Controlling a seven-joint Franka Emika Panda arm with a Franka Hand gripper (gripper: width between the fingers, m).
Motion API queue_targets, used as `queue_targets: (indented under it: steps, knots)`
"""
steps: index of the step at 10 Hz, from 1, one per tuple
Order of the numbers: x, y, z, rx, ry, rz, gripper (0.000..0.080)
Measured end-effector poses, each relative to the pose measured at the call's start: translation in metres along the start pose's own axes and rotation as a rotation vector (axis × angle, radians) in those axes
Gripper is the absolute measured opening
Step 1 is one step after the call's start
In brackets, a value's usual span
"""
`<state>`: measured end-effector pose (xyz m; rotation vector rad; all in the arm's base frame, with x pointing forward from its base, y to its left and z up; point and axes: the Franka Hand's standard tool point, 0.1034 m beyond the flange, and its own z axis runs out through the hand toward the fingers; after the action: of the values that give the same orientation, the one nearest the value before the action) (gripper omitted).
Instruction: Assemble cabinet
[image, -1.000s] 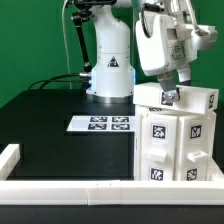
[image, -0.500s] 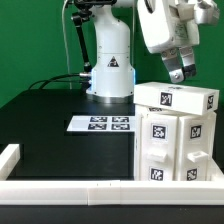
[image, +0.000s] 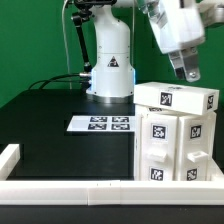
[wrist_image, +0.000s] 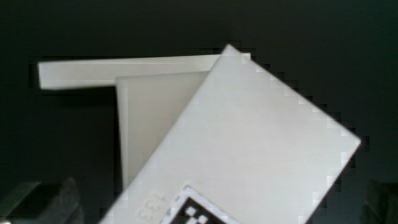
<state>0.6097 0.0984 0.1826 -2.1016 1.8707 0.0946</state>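
The white cabinet body (image: 172, 140) stands at the exterior view's right, with several black-and-white tags on its front. A white top block (image: 176, 97) with two tags lies across it. My gripper (image: 188, 72) hangs in the air above the block's right end, apart from it, open and empty. In the wrist view the block's flat white top (wrist_image: 240, 130) fills the middle, with part of a tag (wrist_image: 210, 212) showing. Two dark fingers show, one at each bottom corner. A white L-shaped edge (wrist_image: 125, 72) lies beyond the block; I cannot tell which part it is.
The marker board (image: 101, 124) lies on the black table in front of the robot's base (image: 110, 70). A low white border rail (image: 70, 188) runs along the near edge and turns up at the left corner (image: 10, 157). Cables hang behind the base.
My gripper has lifted off the top block and moved up and toward the exterior view's right. The block stays on the cabinet body.
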Motion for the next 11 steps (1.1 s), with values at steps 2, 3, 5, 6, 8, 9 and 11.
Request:
queue_targets:
  steps: [2, 3, 5, 6, 8, 9, 11]
  knots:
    - [-0.0027, -0.0086, -0.0004, -0.047, -0.034, -0.215, 0.0797]
    - [-0.0017, -0.0095, 0.0004, -0.041, -0.031, -0.294, 0.0797]
    - [-0.0013, -0.0091, 0.0009, -0.04, -0.034, -0.447, 0.0797]
    - [-0.0009, -0.0082, 0.0012, -0.047, -0.032, -0.523, 0.0797]
    - [0.0016, -0.0053, 0.001, -0.092, -0.007, -0.871, 0.0797]
    - [0.0023, -0.0039, 0.0006, -0.126, -0.013, -1.022, 0.0797]
    - [0.0006, -0.0105, -0.0012, -0.209, -0.025, -1.305, 0.0797]
